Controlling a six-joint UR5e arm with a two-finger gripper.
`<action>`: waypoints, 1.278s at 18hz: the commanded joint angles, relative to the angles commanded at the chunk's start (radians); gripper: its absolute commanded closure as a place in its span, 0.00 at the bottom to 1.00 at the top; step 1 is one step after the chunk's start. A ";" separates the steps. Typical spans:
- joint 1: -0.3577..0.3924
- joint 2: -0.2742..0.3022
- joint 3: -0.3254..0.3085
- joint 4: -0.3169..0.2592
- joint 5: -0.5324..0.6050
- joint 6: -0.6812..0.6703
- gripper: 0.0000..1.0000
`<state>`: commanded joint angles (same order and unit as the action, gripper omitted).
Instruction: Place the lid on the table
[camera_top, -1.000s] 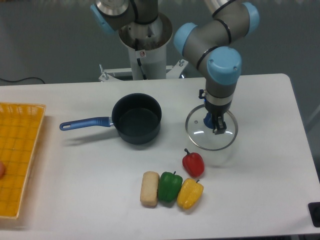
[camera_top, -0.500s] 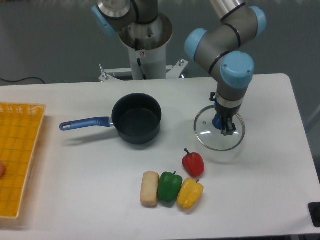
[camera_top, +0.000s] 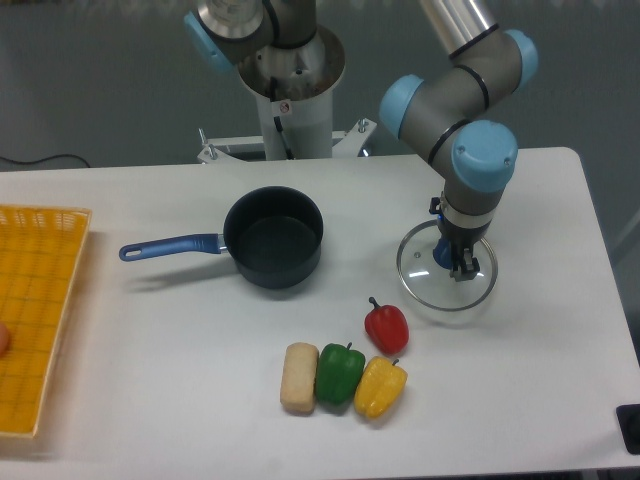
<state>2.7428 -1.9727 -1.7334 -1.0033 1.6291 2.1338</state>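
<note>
A: How much room around the work on the white table (camera_top: 150, 330)?

B: Bare tabletop stretches to the right of the lid up to the rounded right edge, and a broad bare strip runs along the front. The back edge meets the arm's pedestal (camera_top: 290, 95), with a grey wall behind.

A: What else sits there?

B: A yellow mesh tray (camera_top: 35, 320) at the left edge, a dark saucepan (camera_top: 272, 238) with its blue handle pointing left, then a red pepper (camera_top: 386, 326), green pepper (camera_top: 339, 373), yellow pepper (camera_top: 380, 387) and a beige bread roll (camera_top: 299, 377) in front.

A: And the glass lid (camera_top: 425, 285)?

B: Right of the saucepan, just behind the red pepper. I can't tell if it touches the tabletop.

A: The gripper (camera_top: 460, 262)?

B: Pointing down, fingers narrowly closed around the lid's blue knob.
</note>
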 joint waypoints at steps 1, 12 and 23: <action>0.000 -0.003 0.000 0.008 0.000 0.000 0.52; -0.003 -0.046 0.023 0.041 0.000 -0.003 0.52; -0.002 -0.077 0.029 0.069 0.000 -0.003 0.52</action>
<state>2.7412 -2.0494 -1.7043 -0.9342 1.6291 2.1307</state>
